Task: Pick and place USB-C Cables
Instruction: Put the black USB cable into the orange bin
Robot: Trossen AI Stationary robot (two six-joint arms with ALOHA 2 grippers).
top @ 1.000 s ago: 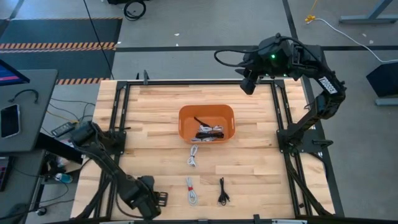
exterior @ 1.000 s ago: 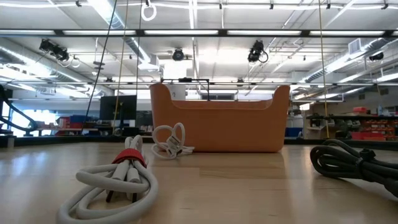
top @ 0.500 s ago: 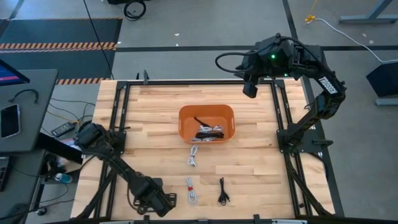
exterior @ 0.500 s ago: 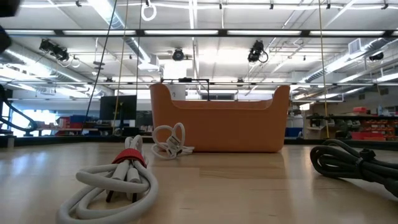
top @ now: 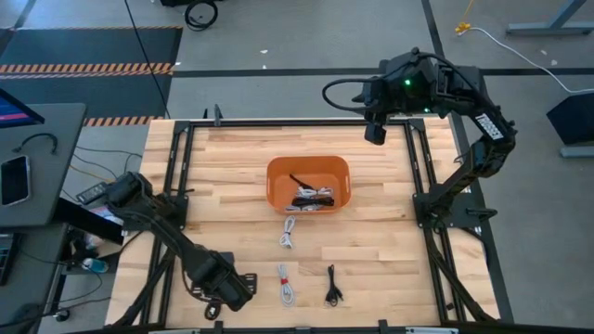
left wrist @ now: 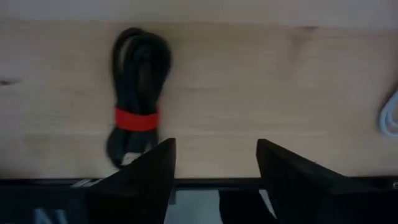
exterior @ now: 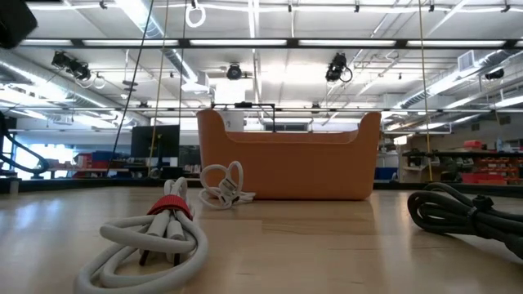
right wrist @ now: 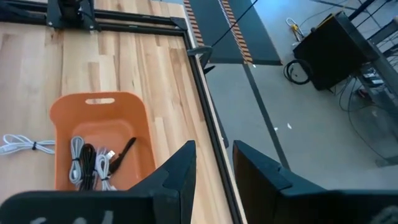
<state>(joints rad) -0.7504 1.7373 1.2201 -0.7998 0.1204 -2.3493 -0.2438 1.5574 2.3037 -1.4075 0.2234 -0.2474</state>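
Note:
An orange bin in the table's middle holds several coiled cable bundles, black and white. Outside it, a white bundle lies just near of the bin. A white bundle with a red band and a black bundle lie by the near edge. My left gripper is open, low at the near edge, left of those bundles. In its wrist view, a black bundle with a red band lies beyond the fingers. My right gripper hangs open, high over the far edge.
A black metal frame runs along the table's left, right and far sides. Bare wood lies left and right of the bin. Another white cable shows at the edge of the left wrist view. The room and floor lie beyond the table.
My left arm has swung, and its gripper has shifted a little toward the table's right, closer to the bundles at the near edge. My right gripper has barely moved. No cable has moved.

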